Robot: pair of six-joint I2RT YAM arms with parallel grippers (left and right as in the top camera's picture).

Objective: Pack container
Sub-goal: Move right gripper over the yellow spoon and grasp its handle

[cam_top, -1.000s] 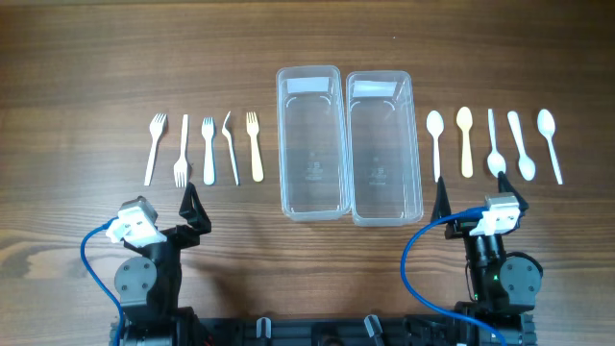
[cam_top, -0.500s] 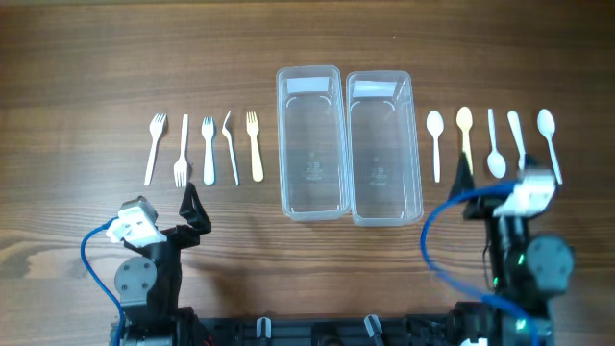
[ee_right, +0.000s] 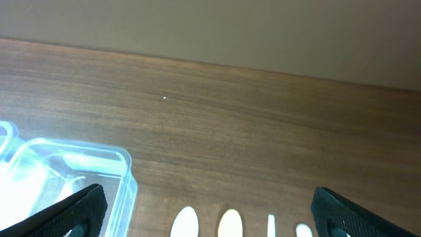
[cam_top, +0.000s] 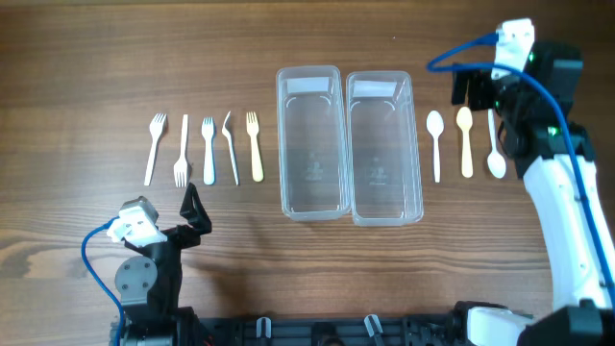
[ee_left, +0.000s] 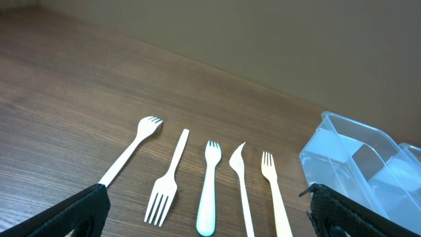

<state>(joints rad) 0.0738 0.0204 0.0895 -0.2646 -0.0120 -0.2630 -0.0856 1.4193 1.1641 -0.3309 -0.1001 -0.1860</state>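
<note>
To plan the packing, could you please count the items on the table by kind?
Forks: 5
Spoons: 3 visible; the right arm may hide more
Containers: 2
Total: 10 visible

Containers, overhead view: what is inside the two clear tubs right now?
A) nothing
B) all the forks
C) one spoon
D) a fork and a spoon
A: the left container and right container show bare bottoms, while the forks and spoons lie on the table outside them.
</note>
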